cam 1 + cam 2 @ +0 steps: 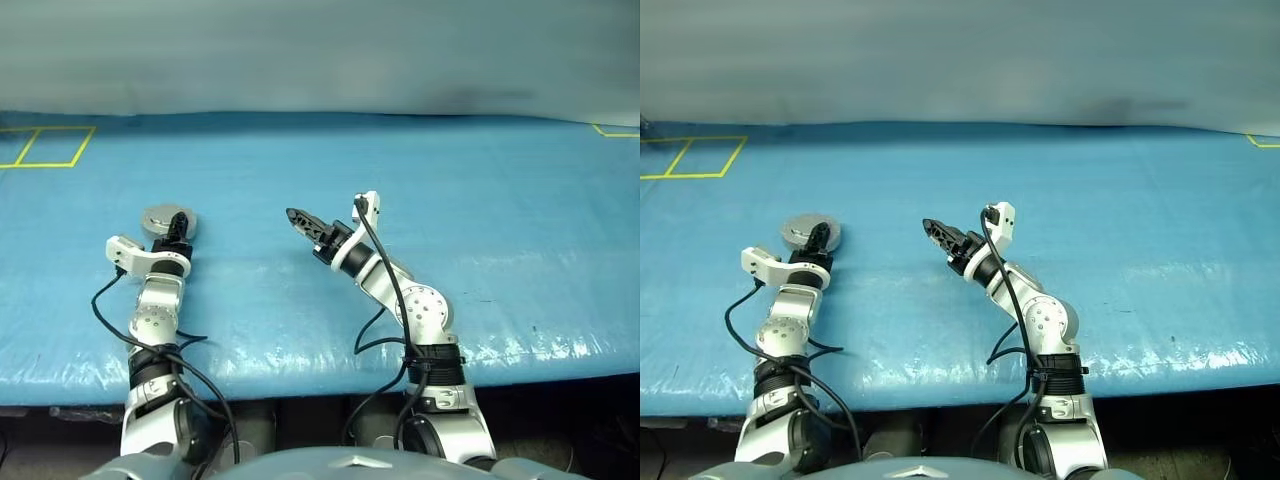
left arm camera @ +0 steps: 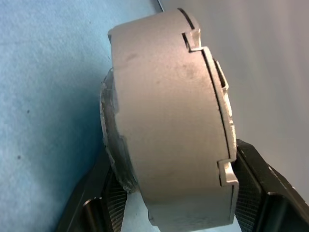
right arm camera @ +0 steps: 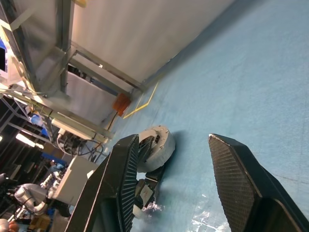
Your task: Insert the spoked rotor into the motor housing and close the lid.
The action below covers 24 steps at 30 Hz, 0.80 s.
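The motor housing [image 2: 164,121] is a round grey can at the left of the blue table, also seen as the motor housing [image 1: 165,218]. Its lid [image 2: 219,96] lies closed flat on it, plain grey face outward. My left gripper [image 1: 177,229] is opening around the housing, one black finger [image 2: 104,203] on each side of its wall. I cannot tell whether the housing rests on the table. The spoked rotor is hidden. My right gripper [image 1: 299,219] hovers at mid-table with its fingers [image 3: 120,179] apart and nothing between them, well to the right of the housing [image 3: 157,144].
Blue sheeting [image 1: 480,230] covers the table, which ends in a front edge [image 1: 540,375] close to me. Yellow tape squares [image 1: 45,146] mark the far left and a yellow corner [image 1: 615,131] the far right. A grey wall stands behind.
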{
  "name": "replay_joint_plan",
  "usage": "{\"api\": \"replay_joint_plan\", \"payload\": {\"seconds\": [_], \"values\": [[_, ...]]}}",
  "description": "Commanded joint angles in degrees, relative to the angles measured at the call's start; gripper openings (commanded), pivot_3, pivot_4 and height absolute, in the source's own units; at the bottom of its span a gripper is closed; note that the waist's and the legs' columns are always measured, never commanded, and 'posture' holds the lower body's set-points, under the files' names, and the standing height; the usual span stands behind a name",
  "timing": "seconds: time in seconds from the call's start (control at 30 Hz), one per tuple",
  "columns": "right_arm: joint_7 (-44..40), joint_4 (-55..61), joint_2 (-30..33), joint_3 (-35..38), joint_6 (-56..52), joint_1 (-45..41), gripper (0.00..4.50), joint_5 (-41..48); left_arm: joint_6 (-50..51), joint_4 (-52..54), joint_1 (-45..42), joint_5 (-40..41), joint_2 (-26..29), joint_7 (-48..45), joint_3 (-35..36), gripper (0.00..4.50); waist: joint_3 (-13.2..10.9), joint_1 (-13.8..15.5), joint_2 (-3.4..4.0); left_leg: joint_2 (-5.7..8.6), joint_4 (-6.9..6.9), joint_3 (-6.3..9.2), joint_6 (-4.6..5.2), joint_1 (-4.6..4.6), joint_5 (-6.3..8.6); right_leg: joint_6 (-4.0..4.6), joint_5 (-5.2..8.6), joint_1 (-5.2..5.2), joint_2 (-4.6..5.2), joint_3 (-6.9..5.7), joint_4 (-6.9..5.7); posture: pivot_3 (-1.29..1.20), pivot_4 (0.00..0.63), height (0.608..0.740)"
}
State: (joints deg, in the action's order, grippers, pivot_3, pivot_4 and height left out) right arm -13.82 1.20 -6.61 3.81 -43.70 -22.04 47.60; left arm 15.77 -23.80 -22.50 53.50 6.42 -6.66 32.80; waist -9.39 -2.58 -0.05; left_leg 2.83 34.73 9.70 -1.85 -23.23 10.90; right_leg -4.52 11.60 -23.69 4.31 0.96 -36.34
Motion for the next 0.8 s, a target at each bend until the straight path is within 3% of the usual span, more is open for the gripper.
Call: {"api": "replay_joint_plan", "payload": {"seconds": [0.03,0.13,0.53,0.67,0.8], "values": [[-0.6,2.4,-0.8,-0.3,0.9,0.3,2.46,0.2,-0.3,2.5,1.1,-2.6,0.5,0.6,-0.5,3.49,0.0,-0.1,0.01,0.0,0.0,0.0,0.0,0.02,0.0,0.01,0.0,0.02,0.0,0.0,-0.01,0.0,0.15,0.74],[-0.6,1.9,-0.9,-0.4,0.7,-0.1,2.46,0.1,-1.9,6.8,3.8,-2.4,-0.6,2.1,1.1,4.43,0.0,-0.7,0.02,-0.03,0.0,-0.03,0.0,0.13,0.0,0.04,-0.01,0.07,0.0,0.02,-0.07,0.0,0.15,0.74],[-1.3,-0.9,-0.5,-1.3,0.2,-1.8,2.46,-2.1,-2.2,24.3,18.8,1.7,0.1,4.9,7.6,4.47,0.0,-0.8,0.0,-0.2,0.02,-0.22,-0.01,0.24,0.02,0.49,0.13,0.05,-0.08,0.11,-0.13,0.0,0.15,0.74],[-3.9,0.3,1.0,-3.5,3.7,-1.0,2.46,-5.9,-4.1,32.2,22.0,0.1,1.1,-4.4,2.9,4.47,0.0,-0.2,-0.03,-0.19,0.05,-0.21,-0.01,0.21,0.02,0.52,0.14,0.08,-0.08,0.1,-0.1,0.0,0.15,0.74],[-10.8,1.8,8.7,-12.0,23.0,2.0,2.46,-22.5,-6.5,38.2,24.0,-14.6,6.5,-15.5,-13.3,4.47,0.0,0.5,-0.03,-0.14,0.08,-0.22,-0.02,0.18,0.02,0.52,0.14,0.12,-0.07,0.09,-0.02,0.0,0.15,0.74]]}}
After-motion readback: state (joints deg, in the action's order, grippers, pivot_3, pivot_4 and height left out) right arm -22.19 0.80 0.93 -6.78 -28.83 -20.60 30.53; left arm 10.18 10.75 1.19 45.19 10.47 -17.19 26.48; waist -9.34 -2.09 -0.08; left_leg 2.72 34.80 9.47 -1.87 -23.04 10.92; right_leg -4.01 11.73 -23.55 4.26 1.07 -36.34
